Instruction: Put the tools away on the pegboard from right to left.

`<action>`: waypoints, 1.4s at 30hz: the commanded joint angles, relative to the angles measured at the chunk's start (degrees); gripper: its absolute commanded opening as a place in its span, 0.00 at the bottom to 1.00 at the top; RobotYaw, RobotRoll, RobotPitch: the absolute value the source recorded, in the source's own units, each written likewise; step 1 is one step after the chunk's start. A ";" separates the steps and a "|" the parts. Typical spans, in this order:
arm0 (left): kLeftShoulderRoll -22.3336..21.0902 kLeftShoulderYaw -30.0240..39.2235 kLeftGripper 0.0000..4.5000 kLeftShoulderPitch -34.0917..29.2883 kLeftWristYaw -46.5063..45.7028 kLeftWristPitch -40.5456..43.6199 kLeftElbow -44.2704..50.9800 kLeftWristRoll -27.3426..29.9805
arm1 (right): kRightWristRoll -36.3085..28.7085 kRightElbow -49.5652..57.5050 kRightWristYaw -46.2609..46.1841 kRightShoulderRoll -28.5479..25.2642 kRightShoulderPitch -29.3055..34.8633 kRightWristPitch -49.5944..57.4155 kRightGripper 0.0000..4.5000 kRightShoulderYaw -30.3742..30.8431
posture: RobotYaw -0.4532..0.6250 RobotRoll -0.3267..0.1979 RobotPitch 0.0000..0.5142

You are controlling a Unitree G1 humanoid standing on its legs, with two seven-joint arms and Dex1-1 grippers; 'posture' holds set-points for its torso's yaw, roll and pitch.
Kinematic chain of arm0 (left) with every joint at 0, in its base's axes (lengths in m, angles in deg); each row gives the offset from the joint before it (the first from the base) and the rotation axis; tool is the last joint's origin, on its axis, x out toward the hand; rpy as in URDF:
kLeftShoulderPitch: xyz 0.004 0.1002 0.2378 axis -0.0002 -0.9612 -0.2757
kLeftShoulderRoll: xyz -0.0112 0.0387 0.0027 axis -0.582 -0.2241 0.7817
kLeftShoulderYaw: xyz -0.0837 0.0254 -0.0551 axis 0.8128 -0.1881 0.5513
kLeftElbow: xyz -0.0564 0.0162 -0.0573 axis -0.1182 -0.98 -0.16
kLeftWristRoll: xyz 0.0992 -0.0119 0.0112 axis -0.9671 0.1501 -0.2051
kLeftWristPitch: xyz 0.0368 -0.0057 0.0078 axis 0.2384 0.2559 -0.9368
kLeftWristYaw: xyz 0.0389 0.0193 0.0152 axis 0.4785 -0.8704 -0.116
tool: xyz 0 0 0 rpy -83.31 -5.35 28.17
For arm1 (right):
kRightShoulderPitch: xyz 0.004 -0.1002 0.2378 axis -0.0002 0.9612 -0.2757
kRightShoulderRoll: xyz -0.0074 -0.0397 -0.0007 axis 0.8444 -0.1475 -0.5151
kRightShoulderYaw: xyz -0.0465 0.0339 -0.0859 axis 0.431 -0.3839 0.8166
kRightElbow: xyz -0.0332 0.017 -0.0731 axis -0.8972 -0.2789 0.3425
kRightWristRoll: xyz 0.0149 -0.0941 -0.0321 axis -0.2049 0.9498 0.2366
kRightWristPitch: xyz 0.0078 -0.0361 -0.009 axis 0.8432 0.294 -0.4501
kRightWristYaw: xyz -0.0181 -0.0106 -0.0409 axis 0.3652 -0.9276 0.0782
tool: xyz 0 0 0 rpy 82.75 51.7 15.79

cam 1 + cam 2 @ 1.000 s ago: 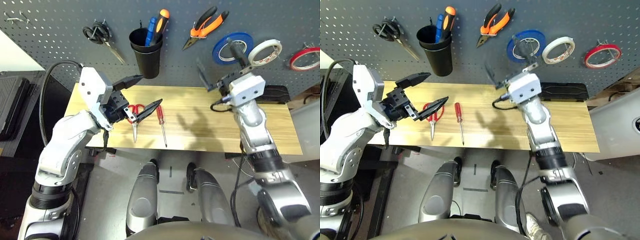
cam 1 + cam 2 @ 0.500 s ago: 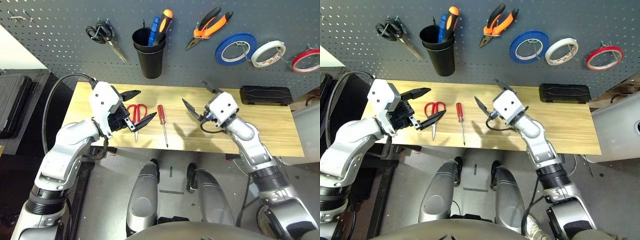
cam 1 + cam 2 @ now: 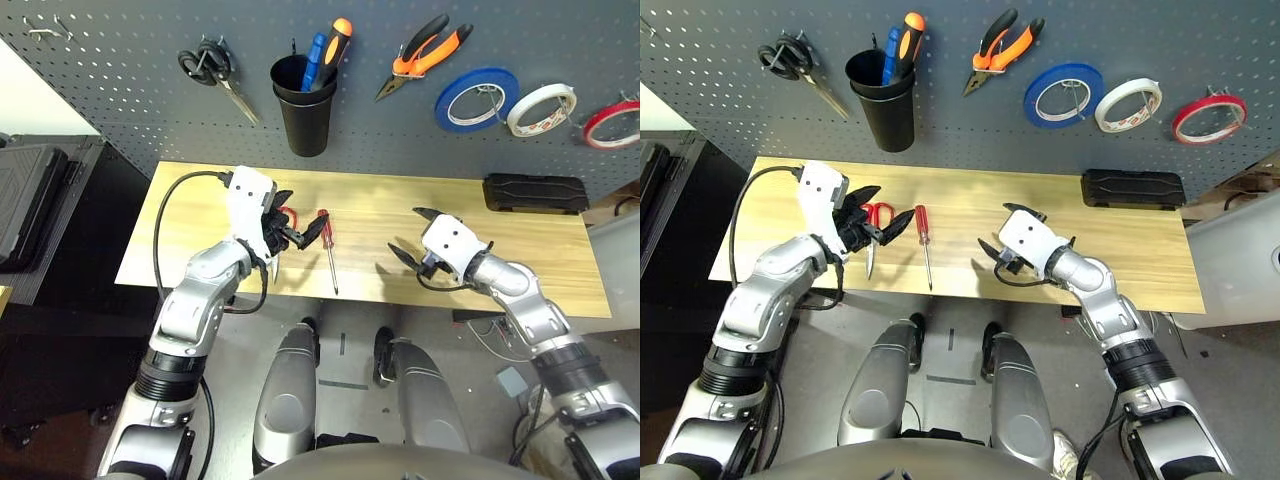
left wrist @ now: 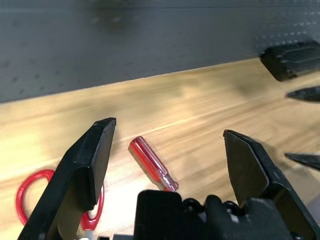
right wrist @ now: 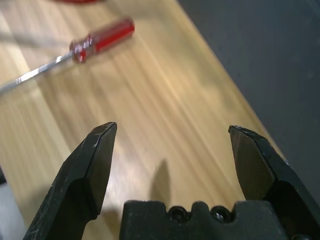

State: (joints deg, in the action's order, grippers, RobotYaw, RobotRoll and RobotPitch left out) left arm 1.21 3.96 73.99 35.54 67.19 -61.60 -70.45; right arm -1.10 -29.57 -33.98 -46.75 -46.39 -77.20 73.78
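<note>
— Both arms have dropped toward the table (image 3: 560, 270) since a second ago, haven't they?

— Yes. Then the right gripper (image 3: 412, 240) stood up near the pegboard (image 3: 120, 90) by the blue tape roll (image 3: 477, 98); now it hovers low over the wood, right of the red-handled screwdriver (image 3: 325, 245), fingers spread wide and holding nothing.

— And the screwdriver?

— Flat on the table below the black cup (image 3: 305, 110), shaft pointing toward the front edge. The red-handled scissors (image 3: 872, 232) lie just to its left, partly behind the left gripper (image 3: 298, 222), which hangs open above them, empty.

— What hangs on the pegboard?

— Right of the cup: the orange-and-black pliers (image 3: 425, 58), the blue roll, a white tape roll (image 3: 541, 108) and the thin red tape ring (image 3: 611, 122) at the far right. Left of the cup, black-handled scissors (image 3: 215, 78). Blue- and orange-handled tools (image 3: 328, 52) stand in the cup.

— Anything else?

— A black case (image 3: 535, 192) on the table below the tape rolls.
</note>
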 commanded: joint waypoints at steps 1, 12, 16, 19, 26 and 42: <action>2.20 -1.78 1.00 1.24 -2.02 1.08 -5.18 -2.24 | 1.14 -1.50 0.75 -0.96 2.32 0.38 1.00 0.45 | 0.72 0.62 0.64; 10.95 -1.19 1.00 9.75 -7.78 -1.27 -24.23 -5.88 | 1.27 -1.53 1.42 -1.98 4.80 1.12 1.00 -0.25 | 0.69 0.62 0.67; 12.37 -0.57 1.00 12.24 -9.29 -2.84 -31.19 -6.95 | 1.16 -0.85 1.47 -1.86 5.05 1.57 1.00 -0.38 | 0.68 0.62 0.68; 12.90 0.02 1.00 13.62 -10.58 -4.34 -36.09 -7.70 | 1.09 -0.36 1.46 -1.74 5.14 1.94 1.00 -0.40 | 0.68 0.62 0.68; 14.54 0.74 1.00 15.65 -11.65 -8.03 -44.62 -8.91 | 0.97 0.59 1.45 -1.77 5.19 2.67 1.00 -0.57 | 0.67 0.62 0.68; 17.68 2.11 0.60 17.27 -13.03 -10.48 -55.09 -9.63 | -1.05 2.20 3.46 -1.98 5.18 2.67 1.00 -0.90 | 0.66 0.62 0.67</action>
State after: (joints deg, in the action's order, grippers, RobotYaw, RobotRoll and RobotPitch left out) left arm 18.05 6.12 92.96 22.92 55.46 -113.95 -79.59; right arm -1.27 -27.76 -31.61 -48.40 -42.55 -74.51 73.52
